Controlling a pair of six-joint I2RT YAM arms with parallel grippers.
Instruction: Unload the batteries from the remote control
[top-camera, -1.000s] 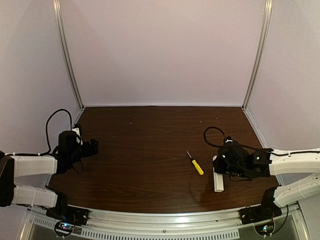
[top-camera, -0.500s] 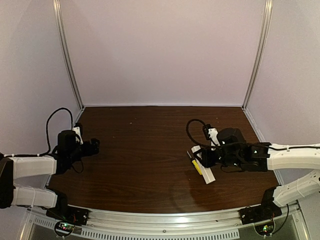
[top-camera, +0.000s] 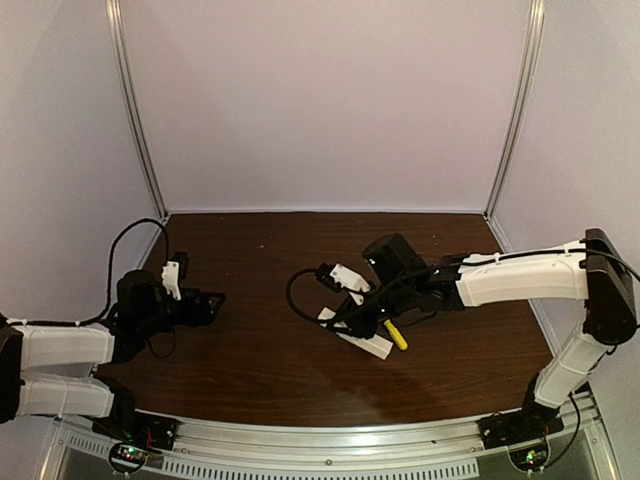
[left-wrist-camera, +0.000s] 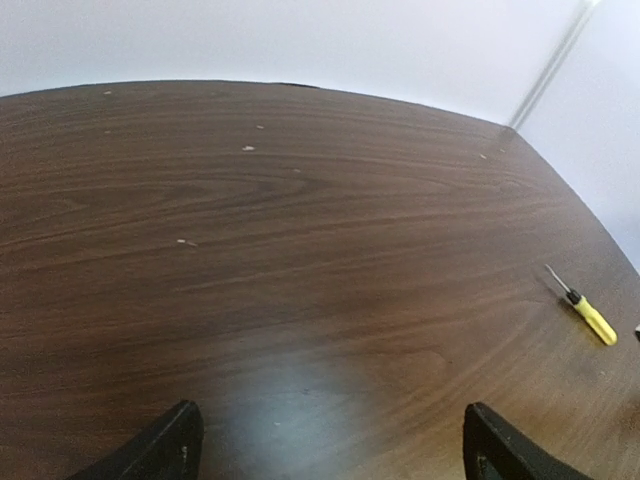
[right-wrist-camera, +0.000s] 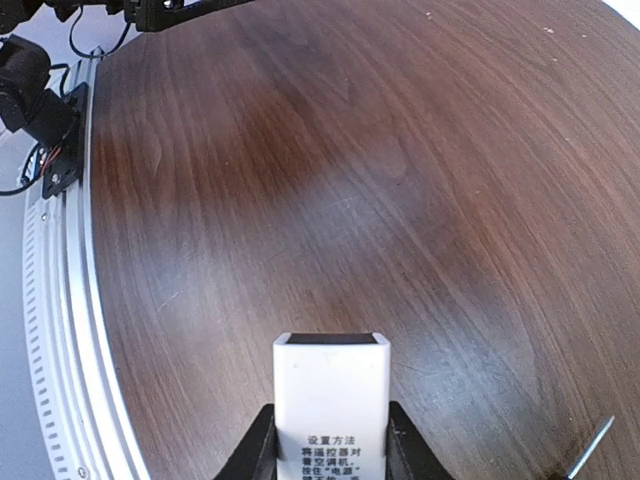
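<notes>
Grip comes first: your right pincer (right-wrist-camera: 330, 452) is pinching the remote control (right-wrist-camera: 331, 395) across its narrow width. The bar's free end juts out ahead of the fingertips (right-wrist-camera: 252, 455), and its printed text faces the wrist camera. From above I cannot tell whether the bar touches the counter (top-camera: 250, 340) or hangs just over it. No batteries show in any view, so judge them shut inside the case. Your left pincer (left-wrist-camera: 330, 455) is spread wide and empty, well apart from the right one, with only bare wood ahead of its tips. To do this step well, squeeze firmly without crushing the case, and bring the bar into the space between the two pincers. Turn it so the cover side faces the left pincer. The screwdriver (top-camera: 396, 335) lies just beside the right pincer, off to the right of its fingers in the wrist view. Mind it as you swing, since a nudge could roll it away. Go slowly; a slim bar may pivot in the pinch.
</notes>
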